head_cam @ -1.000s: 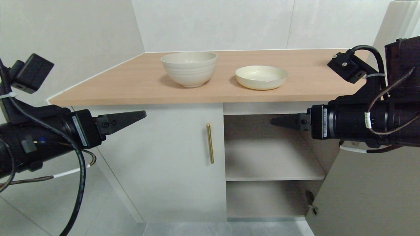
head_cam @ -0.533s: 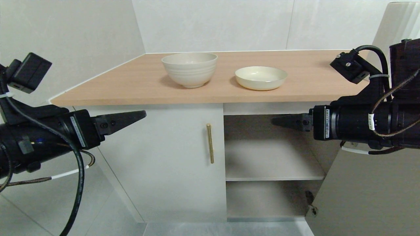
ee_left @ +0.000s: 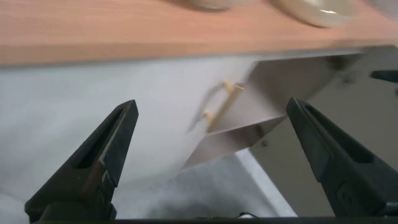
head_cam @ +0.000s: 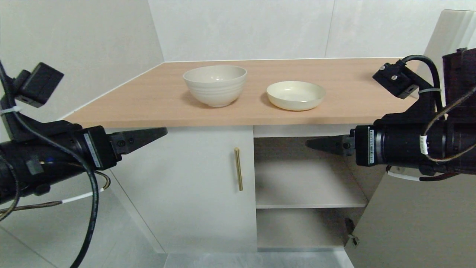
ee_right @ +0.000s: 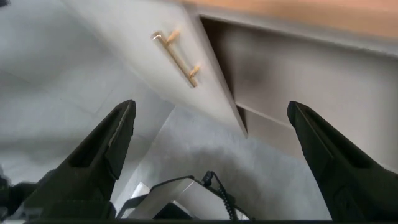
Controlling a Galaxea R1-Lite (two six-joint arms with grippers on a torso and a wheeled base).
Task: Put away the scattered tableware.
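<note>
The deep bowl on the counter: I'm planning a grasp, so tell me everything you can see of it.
The deep bowl is off-white, ceramic-looking, round, with faint horizontal ridges around its outer wall and a narrow foot. It stands upright and looks empty on the wooden counter, left of and apart from the shallow dish. Nothing but the counter touches it.
</note>
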